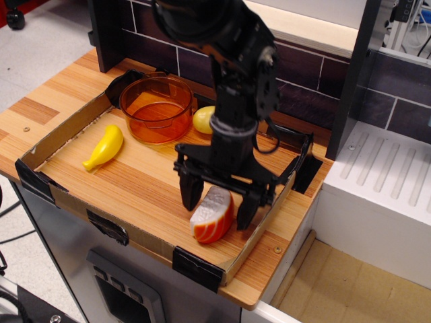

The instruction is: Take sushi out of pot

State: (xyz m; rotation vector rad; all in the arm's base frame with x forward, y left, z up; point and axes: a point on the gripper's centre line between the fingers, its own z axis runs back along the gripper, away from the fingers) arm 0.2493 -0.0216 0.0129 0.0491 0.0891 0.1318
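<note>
Observation.image view, left to right: banana [104, 148] lying on the counter [141, 188] inside a cardboard tray [64, 131]; pot [156, 108] upright at the back, apart from the sushi; lemon [203, 119] just beside it. Sushi [212, 215] resting on the counter near the front edge, between the spread fingers [190, 190] of the hand [219, 200], jaws wide apart, gripping nothing.

Count on the desk [47, 101]: one sushi piece [213, 215], one orange pot [157, 108], one yellow banana toy [104, 148], one yellow lemon ball [203, 119]. One cardboard tray [64, 131]. One end effector [219, 202].
</note>
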